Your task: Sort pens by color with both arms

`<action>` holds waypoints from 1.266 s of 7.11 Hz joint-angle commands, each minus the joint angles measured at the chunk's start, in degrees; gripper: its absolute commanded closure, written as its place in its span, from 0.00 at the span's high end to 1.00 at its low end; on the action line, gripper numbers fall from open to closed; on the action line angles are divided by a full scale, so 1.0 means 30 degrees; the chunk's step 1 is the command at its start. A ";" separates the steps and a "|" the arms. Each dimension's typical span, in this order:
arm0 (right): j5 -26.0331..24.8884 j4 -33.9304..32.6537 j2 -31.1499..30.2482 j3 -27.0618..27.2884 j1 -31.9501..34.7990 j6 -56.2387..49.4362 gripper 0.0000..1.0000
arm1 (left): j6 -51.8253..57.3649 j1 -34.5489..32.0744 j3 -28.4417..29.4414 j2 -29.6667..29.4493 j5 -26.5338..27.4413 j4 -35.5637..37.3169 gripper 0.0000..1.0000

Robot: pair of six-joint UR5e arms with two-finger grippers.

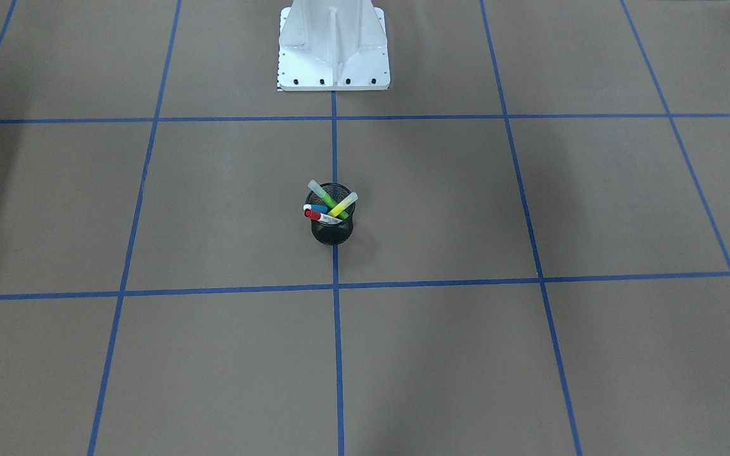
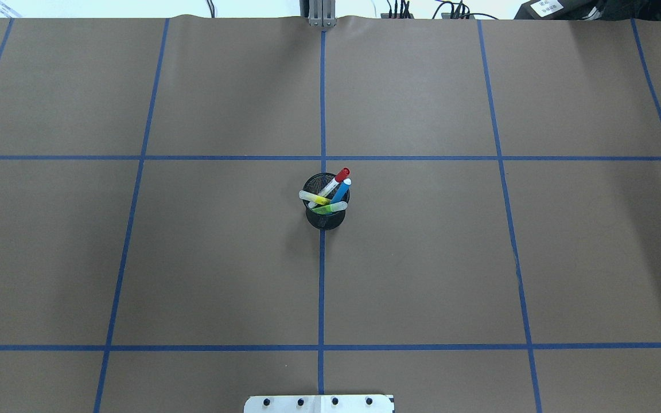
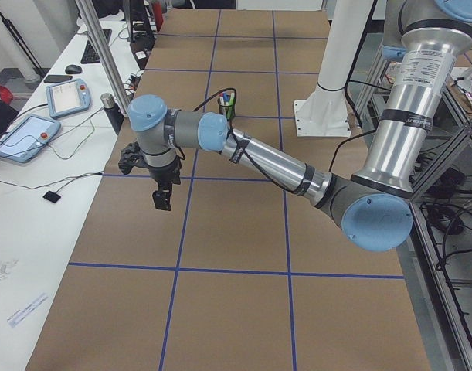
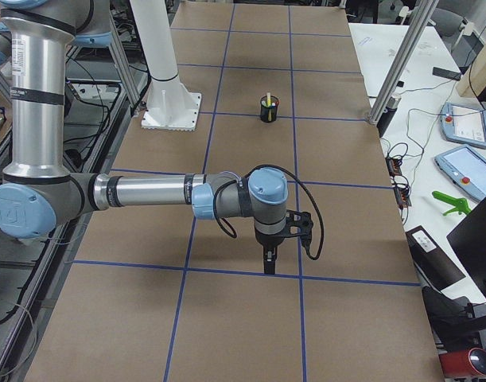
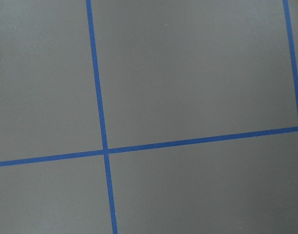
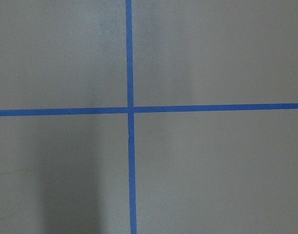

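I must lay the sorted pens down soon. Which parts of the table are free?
The squares on both sides of the black mesh cup, bordered by blue tape lines, are bare. Crowded is only the cup: all four pens stand inside it, on the centre line.

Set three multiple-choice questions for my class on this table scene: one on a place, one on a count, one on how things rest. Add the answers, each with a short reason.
1. Where on the table does the cup stand?
A. On the centre blue tape line
B. In a corner
C. At the near edge

2. How many pens are in the cup?
A. Two
B. Four
C. Six

3. How do the pens rest?
A. Flat on the table
B. Leaning in the cup, tops sticking out
C. In a row beside the cup

Answers:
1 A: the line runs straight under the cup.
2 B: a blue pen, red-capped pen, yellow pen and green pen show.
3 B: all four tilt against the rim.
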 commanded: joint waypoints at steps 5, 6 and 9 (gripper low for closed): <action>0.0500 0.0014 0.0932 0.2991 -0.3414 0.6402 0.99 | 0.0009 0.0399 0.0114 -0.0086 -0.0014 0.0061 0.99; 0.0529 -0.0015 0.2623 0.3023 -0.4791 0.9240 0.99 | 0.0009 0.0399 0.0085 -0.0028 -0.0043 0.0031 0.99; -0.0580 -0.2576 0.9065 0.2467 -0.8604 1.8029 0.99 | -0.0195 0.0399 -0.0061 -0.0144 -0.0131 0.0061 0.99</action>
